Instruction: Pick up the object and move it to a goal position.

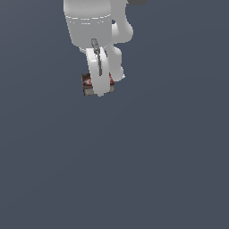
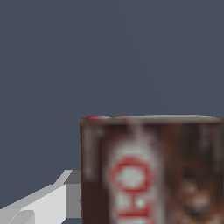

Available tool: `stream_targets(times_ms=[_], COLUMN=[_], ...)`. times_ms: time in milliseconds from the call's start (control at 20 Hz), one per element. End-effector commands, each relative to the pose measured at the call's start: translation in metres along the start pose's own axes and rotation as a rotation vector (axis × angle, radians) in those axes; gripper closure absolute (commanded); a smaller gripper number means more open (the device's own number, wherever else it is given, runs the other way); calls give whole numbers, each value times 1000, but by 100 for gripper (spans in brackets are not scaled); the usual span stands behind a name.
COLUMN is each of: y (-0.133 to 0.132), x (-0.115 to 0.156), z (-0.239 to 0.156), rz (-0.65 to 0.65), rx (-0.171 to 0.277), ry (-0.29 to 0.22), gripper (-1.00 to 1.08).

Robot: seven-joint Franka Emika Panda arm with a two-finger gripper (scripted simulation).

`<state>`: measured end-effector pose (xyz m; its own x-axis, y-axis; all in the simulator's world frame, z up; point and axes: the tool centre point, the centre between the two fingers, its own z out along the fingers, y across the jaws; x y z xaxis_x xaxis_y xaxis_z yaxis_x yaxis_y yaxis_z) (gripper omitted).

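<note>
Arm: white, reaching down from the top of the exterior view, left of centre.
Hand (image 1: 100, 91): white, set down over the box; one finger (image 2: 41, 201) shows beside the box's side in the wrist view. I cannot tell whether it grips the box.
Box (image 1: 88, 85): upper left of centre in the exterior view, dark brown sides, red and white label; it fills the lower right of the wrist view (image 2: 153, 170), blurred.
Table (image 1: 134, 170): plain grey-blue.
</note>
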<state>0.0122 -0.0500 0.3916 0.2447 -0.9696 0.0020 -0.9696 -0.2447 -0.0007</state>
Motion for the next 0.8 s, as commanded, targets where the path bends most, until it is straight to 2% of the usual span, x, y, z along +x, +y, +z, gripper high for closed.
stream_targets(times_ms=[0, 400, 750], y=[-2, -9, -14], x=[4, 15, 20], z=[-20, -71, -96], rz=[-1, -3, -4], rx=[-1, -1, -1], ry=[0, -1, -1], gripper=[108, 108, 108])
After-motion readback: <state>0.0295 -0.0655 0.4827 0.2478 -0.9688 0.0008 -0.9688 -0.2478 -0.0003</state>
